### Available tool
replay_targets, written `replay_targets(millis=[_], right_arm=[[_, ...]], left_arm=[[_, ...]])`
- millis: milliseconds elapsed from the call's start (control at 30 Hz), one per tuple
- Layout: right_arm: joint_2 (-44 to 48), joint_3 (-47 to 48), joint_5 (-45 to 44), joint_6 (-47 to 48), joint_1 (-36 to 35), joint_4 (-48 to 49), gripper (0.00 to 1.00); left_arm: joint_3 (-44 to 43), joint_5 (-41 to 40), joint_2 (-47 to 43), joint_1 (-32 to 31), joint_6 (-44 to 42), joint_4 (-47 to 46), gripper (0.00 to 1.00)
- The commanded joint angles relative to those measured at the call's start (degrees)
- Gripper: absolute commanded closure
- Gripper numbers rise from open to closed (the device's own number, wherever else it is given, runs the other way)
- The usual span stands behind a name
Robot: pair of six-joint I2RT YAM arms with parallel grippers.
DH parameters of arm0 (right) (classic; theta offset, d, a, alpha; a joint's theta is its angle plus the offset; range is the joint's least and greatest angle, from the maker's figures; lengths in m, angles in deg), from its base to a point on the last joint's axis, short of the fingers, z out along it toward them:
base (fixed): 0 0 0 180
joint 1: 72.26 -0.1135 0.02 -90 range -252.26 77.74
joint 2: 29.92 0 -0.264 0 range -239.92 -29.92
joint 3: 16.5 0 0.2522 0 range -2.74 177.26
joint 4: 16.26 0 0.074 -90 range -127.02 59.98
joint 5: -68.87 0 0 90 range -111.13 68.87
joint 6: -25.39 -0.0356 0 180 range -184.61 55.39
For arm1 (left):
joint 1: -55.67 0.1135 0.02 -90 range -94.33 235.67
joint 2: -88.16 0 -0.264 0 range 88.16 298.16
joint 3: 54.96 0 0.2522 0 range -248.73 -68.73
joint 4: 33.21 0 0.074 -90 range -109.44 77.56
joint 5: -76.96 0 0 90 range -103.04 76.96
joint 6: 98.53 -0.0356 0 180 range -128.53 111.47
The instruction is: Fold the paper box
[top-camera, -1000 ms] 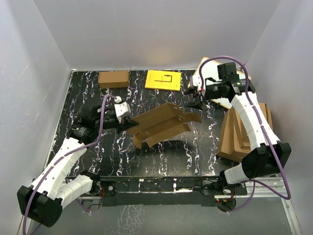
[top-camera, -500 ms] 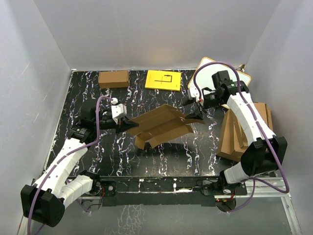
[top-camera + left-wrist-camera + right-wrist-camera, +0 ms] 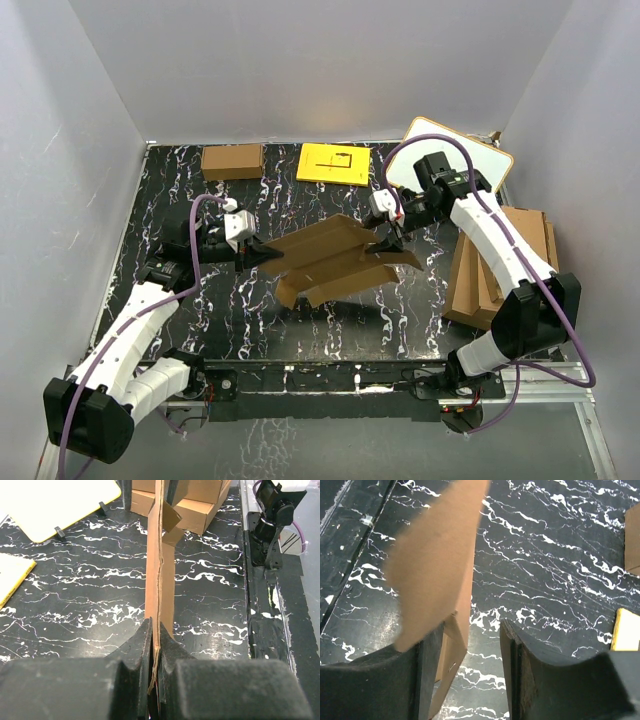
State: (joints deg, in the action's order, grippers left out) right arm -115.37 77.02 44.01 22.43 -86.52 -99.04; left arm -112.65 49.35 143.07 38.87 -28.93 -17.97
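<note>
The paper box (image 3: 338, 262) is in the middle of the frame in the overhead view. It is half opened out and held up off the dark marbled worktop (image 3: 200, 315), with its flaps fanning toward the lower left and its shadow on the surface beneath it.

The left hand (image 3: 262, 256) comes in from the left side of the frame and has the box's left edge. From the left wrist camera, that hand (image 3: 155, 630) is pinched tight on the thin cardboard. The paper box (image 3: 160, 570) runs edge-on straight up the frame from between the two dark fingers.

The right hand (image 3: 388, 240) is at the box's right end, just right of centre in the overhead view. In its own camera the right hand (image 3: 470, 626) has its fingers well apart. A flap of the paper box (image 3: 440, 555) rises from beside the finger on the left of that frame. The other finger stands clear of it, with bare worktop showing in the gap, so it isn't clamped on anything.

A yellow sheet (image 3: 333, 164) lies flat along the back edge, at upper centre. A small brown carton (image 3: 232, 161) sits to its left. At upper right a white board (image 3: 452, 140) leans behind the right arm. A pile of larger cardboard boxes (image 3: 482, 285) sits at the right edge of the worktop.
</note>
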Motion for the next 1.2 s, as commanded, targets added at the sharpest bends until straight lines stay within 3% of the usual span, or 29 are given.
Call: replay_targets(millis=[0,200,367,733,900,1167], right_arm=[[-0.02,0.09,5.09,1.65,-1.05,1.49,0.50],[-0.83,0.37,7.02,1.21,-1.34,0.96,0.63],[-0.71,0.81,7.00,0.86,-1.47,0.63,0.91],[0.36,0.32,5.83,-0.49,-1.42,1.52,0.92],[1.40,-0.54,1.95,-8.02,-1.17,6.44,0.52],[8.38,-0.94,5.95,-21.19,8.15,13.89,0.21]], left_arm=[[0.65,3.21,-0.51,0.53,0.37,-3.17,1.00],[0.95,3.55,-0.71,0.70,1.06,-4.02,1.00],[1.09,3.25,-0.77,0.92,1.07,-4.12,1.00],[2.13,2.59,-1.55,1.73,2.78,-5.83,1.00],[3.00,1.05,-3.07,2.41,4.08,-5.94,1.00],[5.95,-5.12,-7.54,3.09,9.89,-6.62,1.00]])
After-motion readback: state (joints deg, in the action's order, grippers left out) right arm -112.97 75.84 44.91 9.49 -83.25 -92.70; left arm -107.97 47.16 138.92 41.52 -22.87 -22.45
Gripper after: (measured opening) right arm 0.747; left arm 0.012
